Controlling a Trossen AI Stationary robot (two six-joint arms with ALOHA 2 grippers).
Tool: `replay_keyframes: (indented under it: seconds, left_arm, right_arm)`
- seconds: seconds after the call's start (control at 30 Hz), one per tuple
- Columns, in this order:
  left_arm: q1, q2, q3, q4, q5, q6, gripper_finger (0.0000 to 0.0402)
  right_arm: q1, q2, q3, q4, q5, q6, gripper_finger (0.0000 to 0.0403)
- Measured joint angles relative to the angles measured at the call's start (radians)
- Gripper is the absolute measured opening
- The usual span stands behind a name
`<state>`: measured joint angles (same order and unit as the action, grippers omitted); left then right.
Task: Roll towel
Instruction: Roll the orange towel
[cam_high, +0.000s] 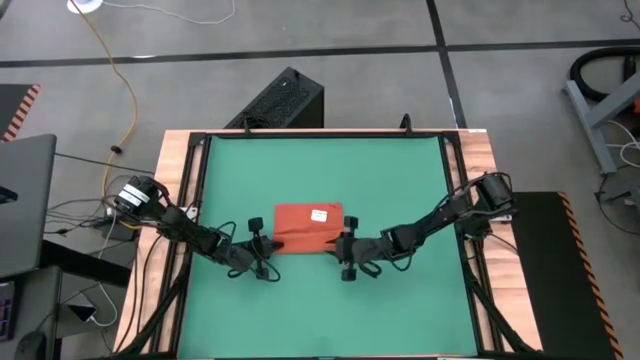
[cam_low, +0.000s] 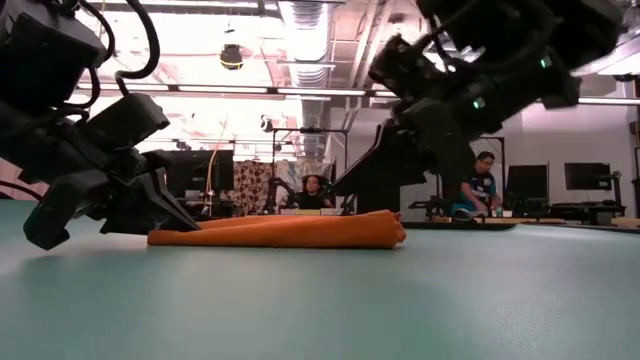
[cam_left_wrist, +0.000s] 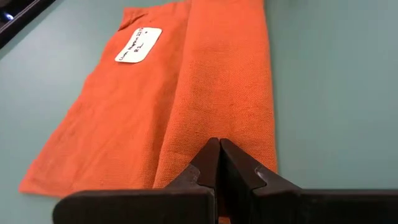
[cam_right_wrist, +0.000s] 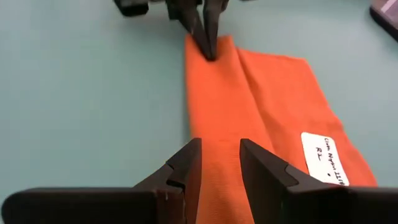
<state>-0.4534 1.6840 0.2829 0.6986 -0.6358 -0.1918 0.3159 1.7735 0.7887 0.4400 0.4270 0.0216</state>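
On the green mat of the worktop, the soft orange-red rectangular towel (cam_high: 306, 228) lies part-folded, the left pincer (cam_left_wrist: 219, 163) pressed together at one end of its fold, the right pincer (cam_right_wrist: 219, 163) half-spread over the other; uneven pulling could skew the roll.

The towel (cam_high: 308, 229) lay on the mat (cam_high: 400, 180), about at the mat's middle. A folded band ran along the towel's front edge, over the flat part behind it. The tag (cam_high: 319, 214) sat on that flat part, toward the towel's right end. The left gripper (cam_high: 262, 248) was at the towel's left end, the right gripper (cam_high: 345, 250) at its right end, probably over the band.
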Motion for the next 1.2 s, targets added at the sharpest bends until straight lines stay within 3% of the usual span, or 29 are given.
replay_keyframes:
  seconds: [0.17, 0.3, 0.37, 0.57, 0.7, 1.2]
  left_arm:
    - [0.0, 0.0, 0.0, -0.011, 0.025, -0.009, 0.0]
    - [0.0, 0.0, 0.0, -0.009, 0.029, -0.015, 0.0]
    - [0.0, 0.0, 0.0, -0.007, 0.031, -0.016, 0.0]
    - [0.002, 0.0, 0.0, -0.004, 0.049, -0.041, 0.0]
    - [0.002, 0.0, 0.0, -0.004, 0.051, -0.046, 0.0]
    - [0.017, 0.0, 0.0, -0.009, 0.055, -0.038, 0.0]
  right_arm:
    - [-0.017, 0.007, -0.099, 0.225, -0.009, -0.011, 0.0132]
    - [-0.014, 0.007, -0.104, 0.294, -0.047, -0.003, 0.0144]
    - [-0.001, 0.005, -0.082, 0.263, -0.079, -0.026, 0.0159]
    - [0.047, 0.004, -0.029, -0.068, -0.072, -0.03, 0.0243]
    - [0.04, 0.004, -0.025, -0.114, -0.016, -0.002, 0.0282]
    - [0.007, 0.004, -0.025, -0.029, -0.009, -0.098, 0.0286]
